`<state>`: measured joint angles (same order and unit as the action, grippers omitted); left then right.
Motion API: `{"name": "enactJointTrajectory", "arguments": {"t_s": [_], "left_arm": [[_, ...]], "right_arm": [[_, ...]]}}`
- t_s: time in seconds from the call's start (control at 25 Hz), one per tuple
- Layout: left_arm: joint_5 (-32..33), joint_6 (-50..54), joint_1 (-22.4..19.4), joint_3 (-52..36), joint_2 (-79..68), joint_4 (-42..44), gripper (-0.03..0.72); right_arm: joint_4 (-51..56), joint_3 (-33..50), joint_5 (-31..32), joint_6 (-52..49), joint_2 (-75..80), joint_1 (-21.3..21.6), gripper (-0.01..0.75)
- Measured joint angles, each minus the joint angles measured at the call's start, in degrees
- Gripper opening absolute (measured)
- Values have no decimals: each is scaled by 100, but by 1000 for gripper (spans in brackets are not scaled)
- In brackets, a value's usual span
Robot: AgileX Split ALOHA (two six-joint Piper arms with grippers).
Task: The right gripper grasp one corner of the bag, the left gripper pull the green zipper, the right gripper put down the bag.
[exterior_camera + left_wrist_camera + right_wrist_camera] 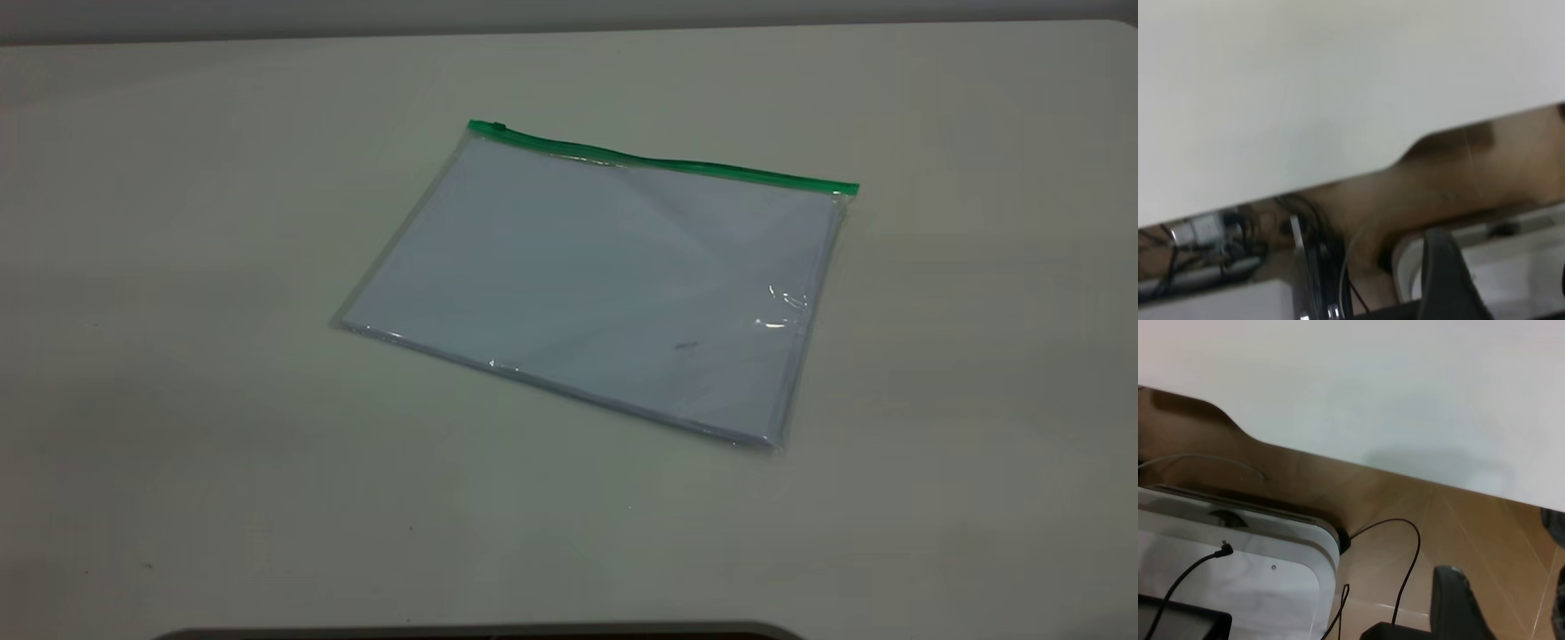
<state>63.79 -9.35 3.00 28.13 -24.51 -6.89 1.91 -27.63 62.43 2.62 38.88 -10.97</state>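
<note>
From the outside camera, the bag (pixel 596 284) lies flat on the pale worktop (pixel 178 400), all by itself. The green zipper (pixel 662 162) runs along the bag's far long edge. Its little dark slider (pixel 499 127) sits at the end of the strip on the left arm's side. There is white paper inside the bag, and the plastic shines a bit close to the short edge on the right arm's side. No arm or gripper shows here.

From the left wrist camera, the left gripper (pixel 1501 287) hangs out past the worktop's edge (pixel 1338 113), well away from the bag. One black finger (pixel 1448 280) pokes up, and a tiny bit of the other shows at the picture's edge. The two fingers are spread apart and hold nothing. Brown floor and cables (pixel 1318 247) lie under them.

From the right wrist camera, the right gripper (pixel 1508 600) also hangs off the worktop's edge (pixel 1405 400), far from the bag. Its black fingers (pixel 1458 603) are spread wide and empty. A thin black cable (pixel 1408 553) curls over the brown floor just beside a white box (pixel 1251 567).
</note>
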Motion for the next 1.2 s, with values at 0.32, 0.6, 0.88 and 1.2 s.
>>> {"name": "enactJointTrajectory", "arguments": {"t_s": [0.32, 0.6, 0.88, 1.2], "left_arm": [[10, 49, 0, 0, 619, -24, 472], [32, 49, 0, 0, 863, -33, 472], [37, 49, 0, 0, 914, -33, 472], [54, 49, -58, 0, 1466, -46, 472]], "right_arm": [[0, 0, 5, -1, -491, 0, 392], [0, 0, 27, -1, -958, 0, 392], [0, 1, 45, -1, -1154, 0, 392], [0, 1, 100, -1, -2663, 862, 392]]}}
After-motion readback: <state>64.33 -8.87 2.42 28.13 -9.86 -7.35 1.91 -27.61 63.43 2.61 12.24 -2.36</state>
